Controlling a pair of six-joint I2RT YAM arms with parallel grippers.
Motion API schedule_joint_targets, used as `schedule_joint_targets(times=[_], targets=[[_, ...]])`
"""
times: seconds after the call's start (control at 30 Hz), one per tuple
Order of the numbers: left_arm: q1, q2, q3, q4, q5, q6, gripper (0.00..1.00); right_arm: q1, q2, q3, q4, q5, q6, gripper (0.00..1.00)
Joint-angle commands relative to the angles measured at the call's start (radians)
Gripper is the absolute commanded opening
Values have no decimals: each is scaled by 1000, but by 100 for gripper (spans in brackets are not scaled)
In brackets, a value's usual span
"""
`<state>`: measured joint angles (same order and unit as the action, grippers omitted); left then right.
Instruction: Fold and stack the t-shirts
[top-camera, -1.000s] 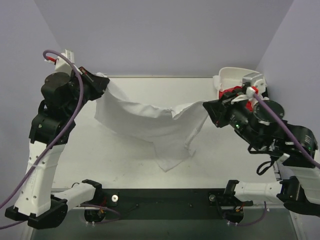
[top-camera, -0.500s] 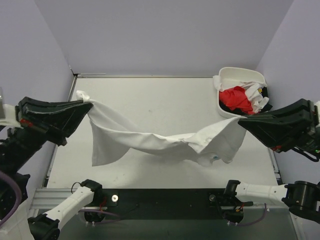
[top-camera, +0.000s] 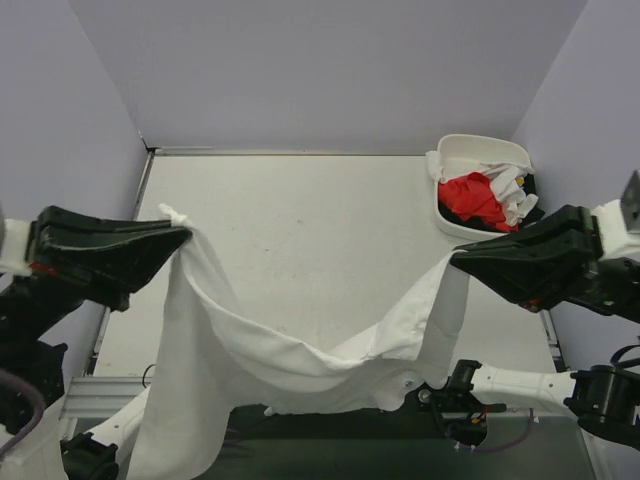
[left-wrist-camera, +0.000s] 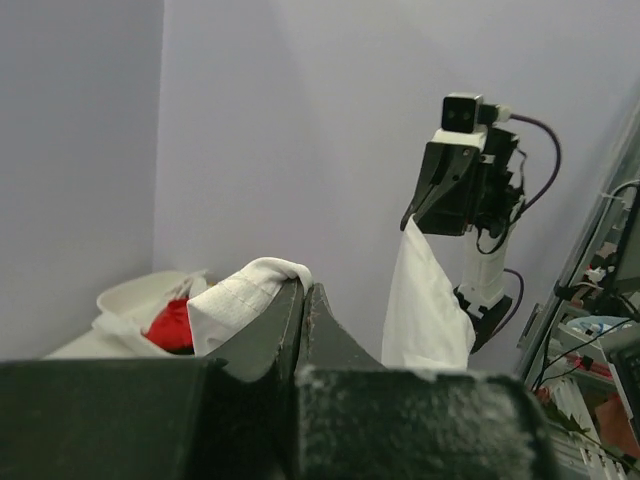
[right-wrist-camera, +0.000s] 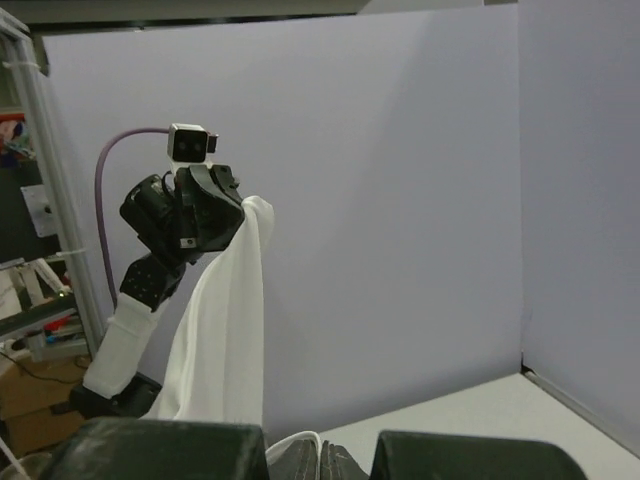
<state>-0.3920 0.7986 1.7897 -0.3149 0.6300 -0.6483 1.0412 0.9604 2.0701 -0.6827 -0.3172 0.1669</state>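
Observation:
A white t-shirt (top-camera: 250, 350) hangs in the air, stretched between both grippers high above the table (top-camera: 300, 220). My left gripper (top-camera: 183, 236) is shut on one edge of it; in the left wrist view cloth (left-wrist-camera: 245, 290) bunches at the closed gripper (left-wrist-camera: 303, 292). My right gripper (top-camera: 458, 262) is shut on the other edge; a fold of cloth (right-wrist-camera: 290, 445) shows at its closed gripper (right-wrist-camera: 320, 458). The shirt sags low in the middle, over the near table edge. A red t-shirt (top-camera: 470, 196) and other white shirts (top-camera: 510, 190) lie in the tub.
A white rounded tub (top-camera: 480, 148) stands at the back right corner of the table. Lilac walls close in the back and both sides. The arm bases and a black rail (top-camera: 470, 385) run along the near edge.
Both grippers have risen toward the camera and swung outward with the white shirt. The shirt now hangs lower and nearer, over the front edge.

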Motion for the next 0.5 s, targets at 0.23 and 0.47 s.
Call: schedule_joint_targets(times=[0.23,0.47], targets=[[-2,13,-556,154,-208,-24,0,-90,15,-387,135,552,-49,0],[21,99,-814,215,-419,-47,0,-558,121,-690,273,268,118,0]])
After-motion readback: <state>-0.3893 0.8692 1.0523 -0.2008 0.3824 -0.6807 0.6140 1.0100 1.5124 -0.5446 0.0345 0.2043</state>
